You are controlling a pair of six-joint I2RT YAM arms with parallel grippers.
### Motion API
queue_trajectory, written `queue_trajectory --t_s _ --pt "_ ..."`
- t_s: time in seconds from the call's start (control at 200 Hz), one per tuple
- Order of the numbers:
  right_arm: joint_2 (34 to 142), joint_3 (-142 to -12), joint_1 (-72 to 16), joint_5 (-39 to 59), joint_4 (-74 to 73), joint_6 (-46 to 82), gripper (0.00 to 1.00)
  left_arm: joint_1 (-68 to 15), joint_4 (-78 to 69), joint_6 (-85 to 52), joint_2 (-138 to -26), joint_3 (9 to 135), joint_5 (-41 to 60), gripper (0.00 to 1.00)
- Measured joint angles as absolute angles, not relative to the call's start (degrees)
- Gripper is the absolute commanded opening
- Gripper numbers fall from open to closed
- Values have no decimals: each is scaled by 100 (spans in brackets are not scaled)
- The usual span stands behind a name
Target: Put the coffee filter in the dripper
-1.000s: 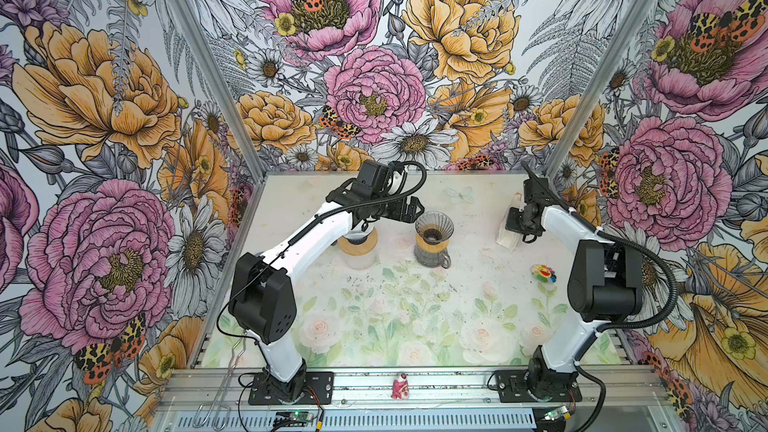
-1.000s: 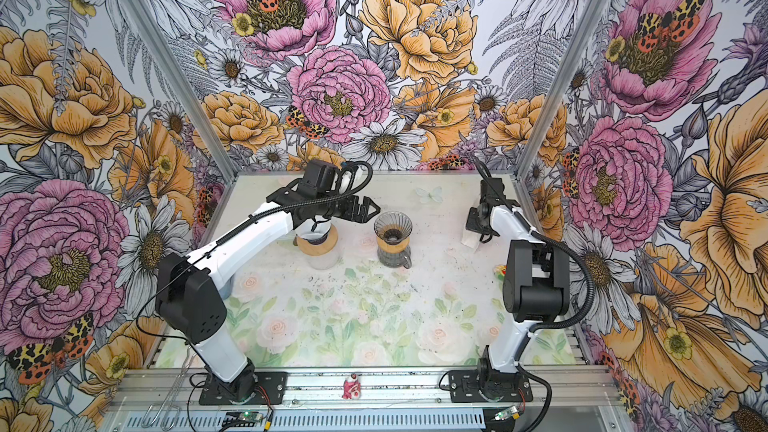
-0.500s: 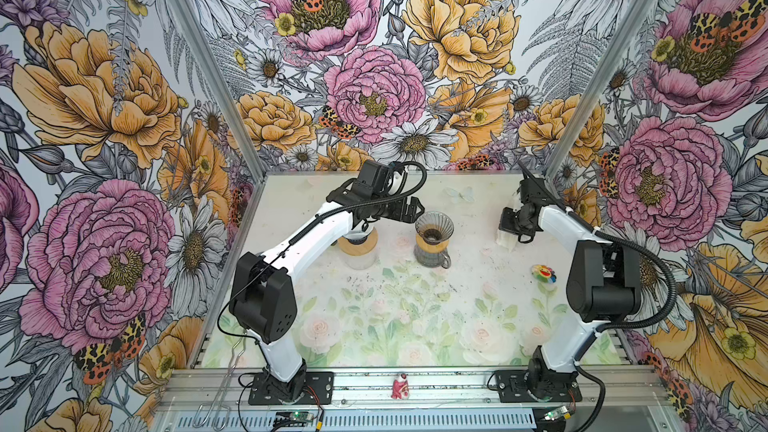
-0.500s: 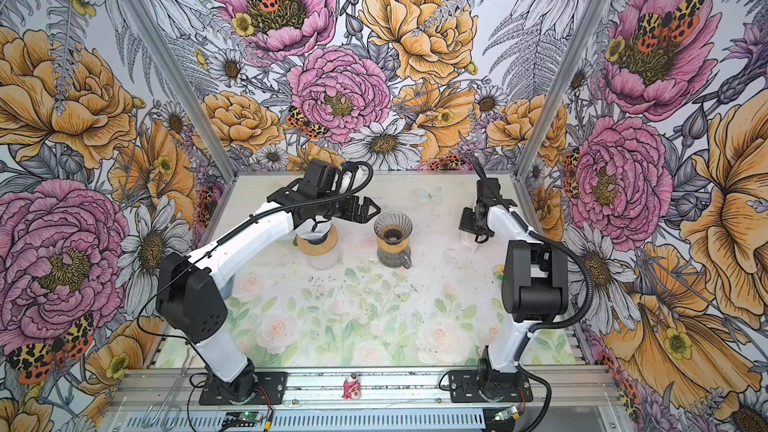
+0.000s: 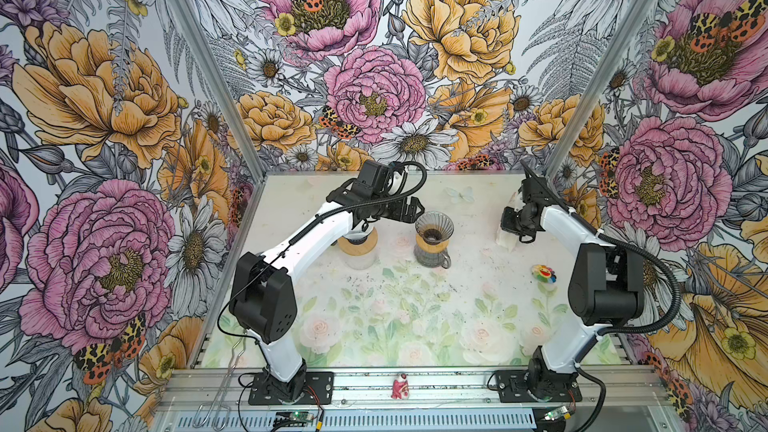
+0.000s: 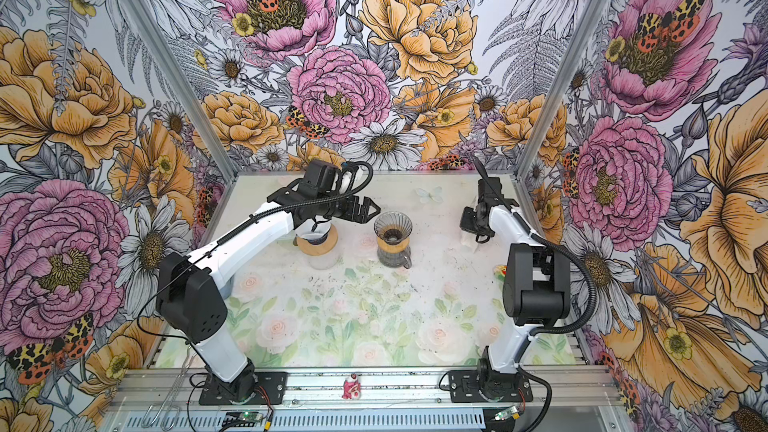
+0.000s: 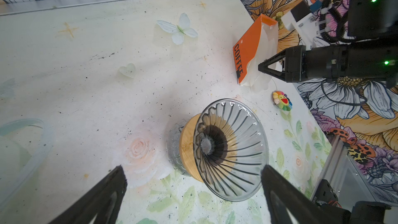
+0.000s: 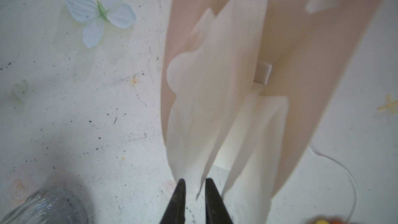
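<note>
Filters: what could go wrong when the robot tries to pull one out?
The right gripper has its jaws barely apart around a thin filter edge; it may slip out, or several may come together. Pulling could tip the holder. The open left gripper hangs by the dripper and might knock it.

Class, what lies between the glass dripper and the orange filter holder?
Only bare, speckled table separates the dripper from the filter holder; the left wrist view shows it.
</note>
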State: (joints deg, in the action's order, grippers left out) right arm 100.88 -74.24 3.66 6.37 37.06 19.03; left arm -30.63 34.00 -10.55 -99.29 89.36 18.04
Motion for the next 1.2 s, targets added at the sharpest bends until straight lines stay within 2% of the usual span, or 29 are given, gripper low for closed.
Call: queue_trajectory --t_s 1.201 --pt "9826 -6945 -148 121 3706 2810 21 -3061 3398 -1055 -9929 8836 1804 99"
